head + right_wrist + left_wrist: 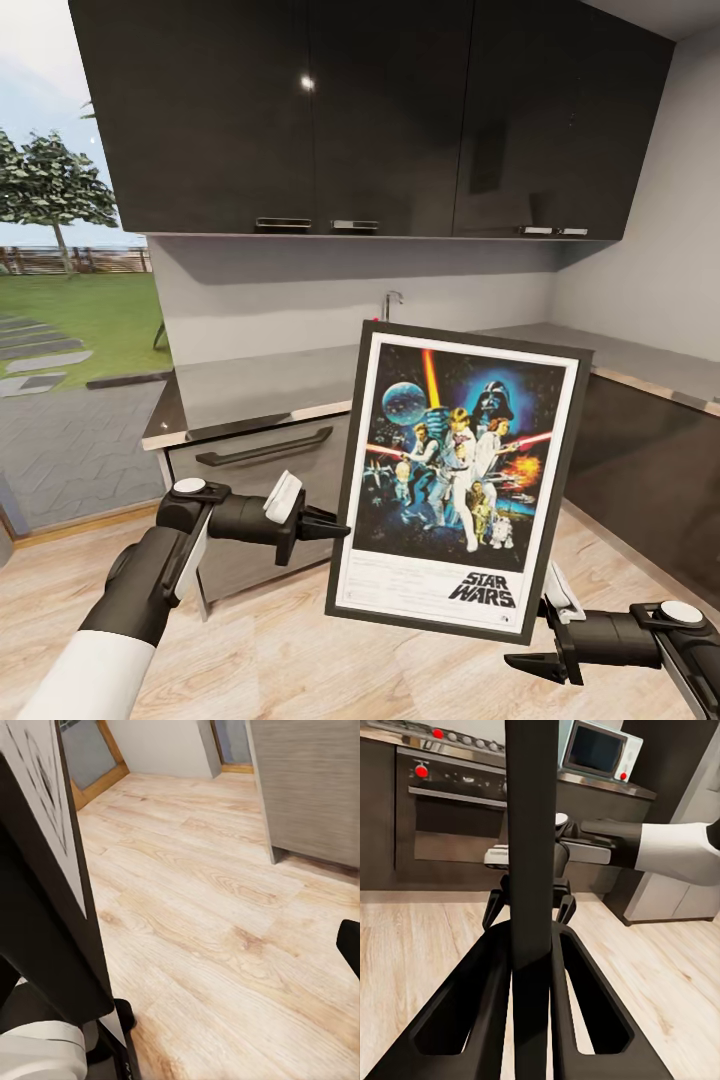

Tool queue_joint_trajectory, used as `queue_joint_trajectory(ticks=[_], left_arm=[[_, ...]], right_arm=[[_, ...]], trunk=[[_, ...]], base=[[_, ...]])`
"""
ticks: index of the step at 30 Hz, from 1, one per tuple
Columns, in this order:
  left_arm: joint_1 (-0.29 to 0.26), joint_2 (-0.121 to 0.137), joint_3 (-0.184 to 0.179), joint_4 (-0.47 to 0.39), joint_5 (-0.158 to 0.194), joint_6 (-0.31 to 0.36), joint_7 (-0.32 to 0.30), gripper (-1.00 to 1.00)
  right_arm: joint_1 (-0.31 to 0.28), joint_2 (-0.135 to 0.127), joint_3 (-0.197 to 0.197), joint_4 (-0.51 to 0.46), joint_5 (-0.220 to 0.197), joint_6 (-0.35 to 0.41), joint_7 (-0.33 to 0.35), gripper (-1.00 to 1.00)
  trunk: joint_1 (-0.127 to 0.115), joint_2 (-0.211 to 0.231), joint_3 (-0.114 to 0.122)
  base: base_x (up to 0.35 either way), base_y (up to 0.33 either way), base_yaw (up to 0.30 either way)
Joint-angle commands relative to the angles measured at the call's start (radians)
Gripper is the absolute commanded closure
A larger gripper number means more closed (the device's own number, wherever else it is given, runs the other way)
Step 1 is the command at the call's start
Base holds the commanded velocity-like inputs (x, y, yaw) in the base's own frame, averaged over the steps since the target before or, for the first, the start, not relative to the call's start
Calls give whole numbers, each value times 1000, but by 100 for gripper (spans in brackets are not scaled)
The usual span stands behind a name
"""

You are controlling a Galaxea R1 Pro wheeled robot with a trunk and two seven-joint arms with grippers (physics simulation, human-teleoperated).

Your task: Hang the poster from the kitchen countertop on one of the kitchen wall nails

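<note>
Poster (458, 490) was off kitchen countertop (300, 385), upright in mid-air. Left gripper (335, 527) was clamped on frame edge at 9 o'clock. Right gripper (540, 650), jaws apart, waited at poster's 5 o'clock. Likely light, stiff, thin; grip by edge.

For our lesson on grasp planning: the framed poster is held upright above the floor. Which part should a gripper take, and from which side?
Take the poster by its thin frame edge, coming in side-on. It is flat and upright, so only the narrow edges fit between fingers. The left gripper already pinches the left edge this way; the right gripper sits open by the lower right corner.
</note>
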Motion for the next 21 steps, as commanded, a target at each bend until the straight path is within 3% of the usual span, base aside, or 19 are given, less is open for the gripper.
queue_joint_trajectory(ticks=[1,13,21], left_arm=[[-1,1,-1,0,-1,7,-1,100],[-1,4,0,55,-1,-61,-4,100],[-1,5,1,55,-1,-64,-5,100]], right_arm=[[-1,0,0,-2,0,11,4,-100],[4,0,0,-52,0,11,4,-100],[4,0,1,-53,0,11,4,-100]], trunk=[[0,-1,-1],[0,-1,-1],[0,-1,-1]], base=[[0,0,0],[0,0,0],[0,0,0]])
